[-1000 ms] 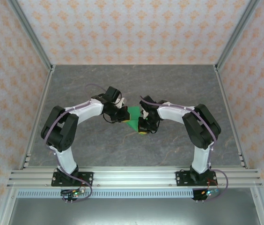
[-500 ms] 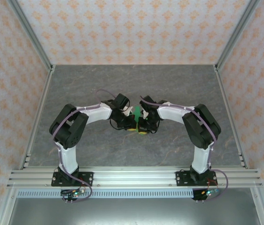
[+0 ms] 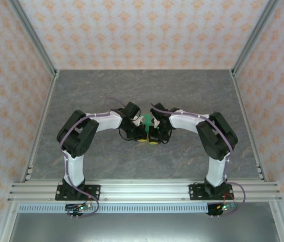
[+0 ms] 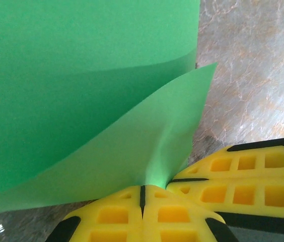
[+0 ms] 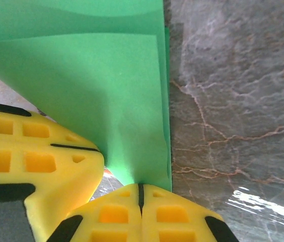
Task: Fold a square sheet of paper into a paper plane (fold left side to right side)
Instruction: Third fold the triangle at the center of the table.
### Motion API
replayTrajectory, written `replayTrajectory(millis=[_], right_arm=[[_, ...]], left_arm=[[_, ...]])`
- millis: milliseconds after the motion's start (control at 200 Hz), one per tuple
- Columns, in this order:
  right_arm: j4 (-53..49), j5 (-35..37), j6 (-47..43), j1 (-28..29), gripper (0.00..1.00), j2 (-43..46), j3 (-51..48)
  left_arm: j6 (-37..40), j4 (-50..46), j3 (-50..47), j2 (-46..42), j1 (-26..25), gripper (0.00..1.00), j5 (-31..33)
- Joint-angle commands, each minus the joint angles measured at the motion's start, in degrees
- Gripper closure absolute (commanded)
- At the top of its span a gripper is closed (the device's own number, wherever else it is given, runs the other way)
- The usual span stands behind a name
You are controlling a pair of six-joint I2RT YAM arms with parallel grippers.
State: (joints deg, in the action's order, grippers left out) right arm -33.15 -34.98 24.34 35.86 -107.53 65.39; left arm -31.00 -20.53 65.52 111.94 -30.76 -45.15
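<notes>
Paper: the square sheet of paper (image 3: 145, 122) lies near the middle of the worktop (image 3: 192, 96), well apart from every edge and between the two wrists. It is bent over on itself, one green layer bowing above the other.
Left pincer: the left pincer (image 4: 143, 194) is clenched, and the raised flap's corner runs down into its yellow tips, so it appears to be nipping the paper.
Right pincer: the right pincer (image 5: 140, 194) is clenched on the paper's straight edge, low over the worktop.
Arms: both reach inward from the near edge with elbows out and wrists turned toward each other, fingertips just beside one another at the sheet.
Done: the left side looks carried across to the right, with the layered edges nearly lined up.
Left to do: the bend shows no sharp crease. By my reading it needs flattening, and every later fold of the plane remains, so this is an early stage.
</notes>
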Motion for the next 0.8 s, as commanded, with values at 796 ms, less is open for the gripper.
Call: replayTrajectory(millis=[796], right_arm=[[-9.91,10.51,-2.7,-0.39,1.0,-2.4,-2.44]], left_arm=[[6.19,-6.44,2.59,3.07,12.42,1.0,16.01]])
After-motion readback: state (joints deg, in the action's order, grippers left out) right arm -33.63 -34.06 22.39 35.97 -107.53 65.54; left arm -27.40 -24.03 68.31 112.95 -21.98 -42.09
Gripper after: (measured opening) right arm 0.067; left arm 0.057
